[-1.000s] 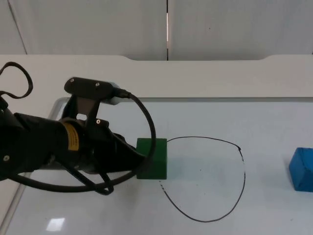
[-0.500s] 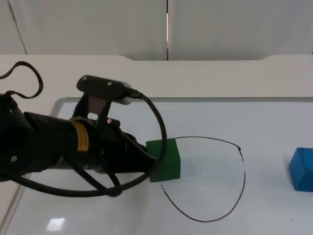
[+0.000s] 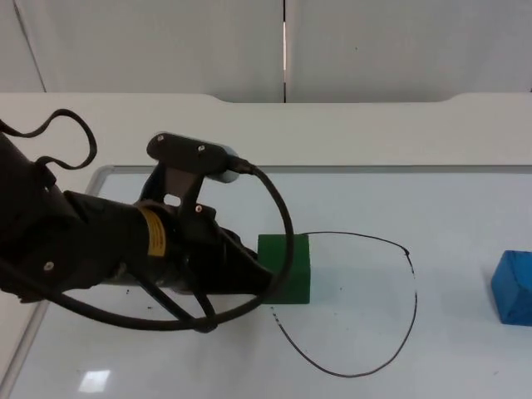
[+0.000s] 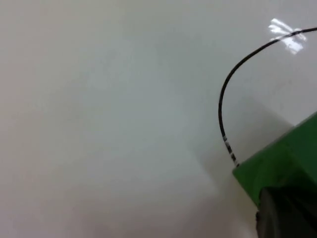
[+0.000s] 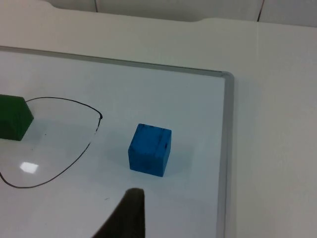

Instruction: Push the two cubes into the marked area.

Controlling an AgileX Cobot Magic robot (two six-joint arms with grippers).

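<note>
- Left gripper (image 3: 264, 283) low on the whiteboard (image 3: 465, 199), center-left of top view, pressed against left face of the green cube (image 3: 285, 268). Can't tell if fingers are spread or together, arm body hides them.
- Green cube sits right at the left edge of the marked outline (image 3: 366, 303), its right part over the line, rest not yet inside.
- Step in hand, by my read: shove green cube rightward into the loop. Do it well: keep contact centered on the cube face so it doesn't spin, push straight, stop once cube is fully within the line.
- Blue cube (image 3: 513, 285) at far right edge of top view, well apart from outline; needs a leftward push later.
- Right gripper (image 5: 130, 213) waits near blue cube, not touching; state can't tell.
- Room: loop interior bare, plenty of space for both cubes. Board's raised frame (image 5: 225, 148) lies just beyond blue cube, so approach from that side is tight.
</note>
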